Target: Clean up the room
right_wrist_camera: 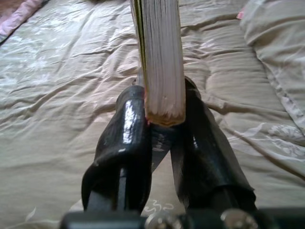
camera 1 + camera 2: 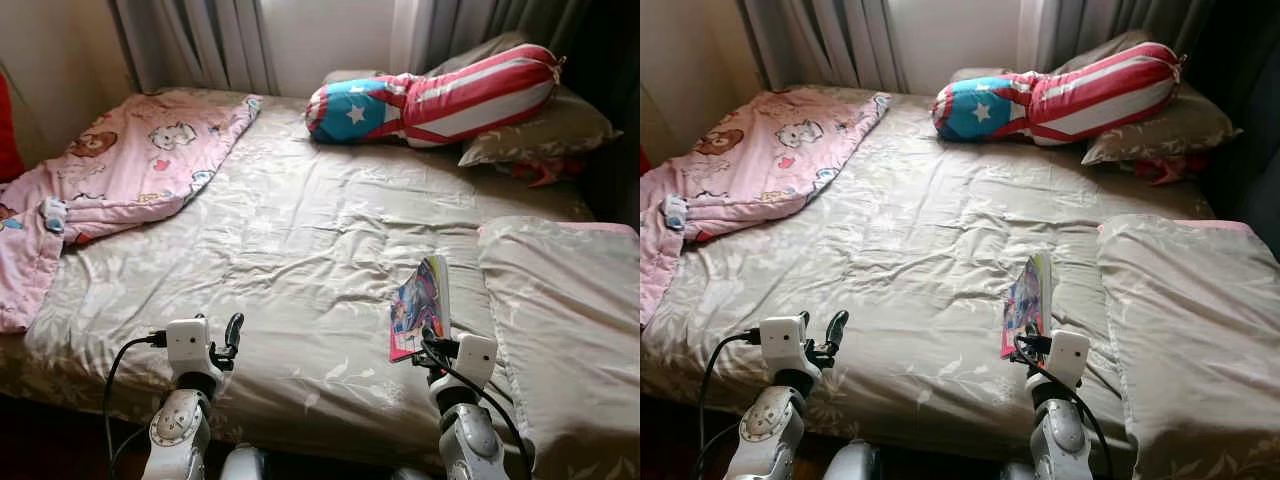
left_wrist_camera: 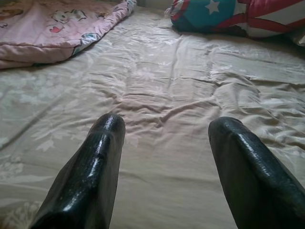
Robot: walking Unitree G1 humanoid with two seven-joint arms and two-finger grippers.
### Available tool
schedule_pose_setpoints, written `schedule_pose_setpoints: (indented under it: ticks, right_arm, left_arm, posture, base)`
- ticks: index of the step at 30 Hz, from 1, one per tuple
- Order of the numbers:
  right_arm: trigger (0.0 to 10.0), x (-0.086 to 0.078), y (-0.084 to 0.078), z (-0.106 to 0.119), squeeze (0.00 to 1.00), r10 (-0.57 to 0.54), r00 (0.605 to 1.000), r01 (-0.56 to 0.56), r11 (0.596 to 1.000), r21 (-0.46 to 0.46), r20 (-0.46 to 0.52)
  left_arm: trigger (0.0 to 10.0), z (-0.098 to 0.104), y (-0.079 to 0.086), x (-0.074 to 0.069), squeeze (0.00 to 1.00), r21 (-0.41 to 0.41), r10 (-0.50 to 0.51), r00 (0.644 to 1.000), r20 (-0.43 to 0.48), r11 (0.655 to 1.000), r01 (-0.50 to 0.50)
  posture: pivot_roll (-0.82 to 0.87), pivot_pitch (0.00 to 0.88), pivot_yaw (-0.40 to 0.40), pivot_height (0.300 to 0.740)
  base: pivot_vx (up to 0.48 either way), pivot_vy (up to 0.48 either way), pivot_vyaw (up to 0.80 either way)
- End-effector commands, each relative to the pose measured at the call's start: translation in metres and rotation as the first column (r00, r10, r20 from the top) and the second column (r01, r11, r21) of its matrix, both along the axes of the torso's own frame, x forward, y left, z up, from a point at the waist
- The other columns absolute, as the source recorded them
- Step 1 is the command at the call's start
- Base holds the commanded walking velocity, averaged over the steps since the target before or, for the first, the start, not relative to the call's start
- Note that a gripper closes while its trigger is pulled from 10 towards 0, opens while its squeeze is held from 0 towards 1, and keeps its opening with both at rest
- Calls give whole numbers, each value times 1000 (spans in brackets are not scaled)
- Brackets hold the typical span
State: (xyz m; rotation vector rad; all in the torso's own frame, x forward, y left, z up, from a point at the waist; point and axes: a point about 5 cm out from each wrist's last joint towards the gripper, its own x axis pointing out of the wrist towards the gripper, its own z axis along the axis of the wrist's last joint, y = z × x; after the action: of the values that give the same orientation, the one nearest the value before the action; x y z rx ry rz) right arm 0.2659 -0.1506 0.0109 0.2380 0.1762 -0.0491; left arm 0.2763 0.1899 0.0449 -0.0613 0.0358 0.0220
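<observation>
Rumpled beige bed [image 2: 290, 240] spans the frame; lower right, the right gripper [image 1: 162, 119] pinches a book [image 2: 420, 305] (held upright) above it. Lower left, the left gripper [image 3: 167, 138] gapes empty.

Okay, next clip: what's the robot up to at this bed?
The robot stands at the side of a bed. Its right end effector is shut on a book, held upright on edge above the cover, beside a pillow. The left end effector is open and holds nothing, well above the cover. A pink blanket lies crumpled at the far left.
</observation>
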Motion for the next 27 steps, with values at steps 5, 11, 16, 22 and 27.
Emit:
schedule_pose_setpoints:
  ticks: [5, 11, 16, 22, 27]
  right_arm:
    - [10000, 6, 3, 4, 0, 22, 999, -23, 1000, 12, 27]
    - [10000, 6, 4, 1, 0, 33, 999, -33, 999, 18, 15]
    - [10000, 6, 7, 0, 0, 63, 998, -63, 998, 24, 14]
    - [10000, 7, 9, -2, 0, 80, 997, -80, 996, 31, 6]
    - [10000, 8, 9, -3, 0, 88, 996, -88, 995, 50, -1]
  left_arm:
    - [10000, 4, -2, 3, 0, 3, -18, 1000, 12, 1000, 18]
    - [10000, 4, -3, 3, 0, 12, -27, 1000, 8, 1000, 27]
    - [10000, 4, -3, 4, 0, 17, -28, 1000, 10, 999, 28]
    - [10000, 5, -2, 4, 0, 25, -28, 1000, 11, 999, 28]
    - [10000, 5, -2, 4, 0, 29, -30, 1000, 6, 999, 30]
  posture:
    - [-58, 29, -21, 655]
    - [-57, 25, -21, 655]
    - [-59, 27, -19, 655]
    - [-58, 27, -19, 655]
    - [-54, 31, -18, 655]
  base:
    - [50, 0, 0]
    - [301, 0, 0]
    - [347, 0, 0]
    - [293, 0, 0]
    - [0, 0, 0]
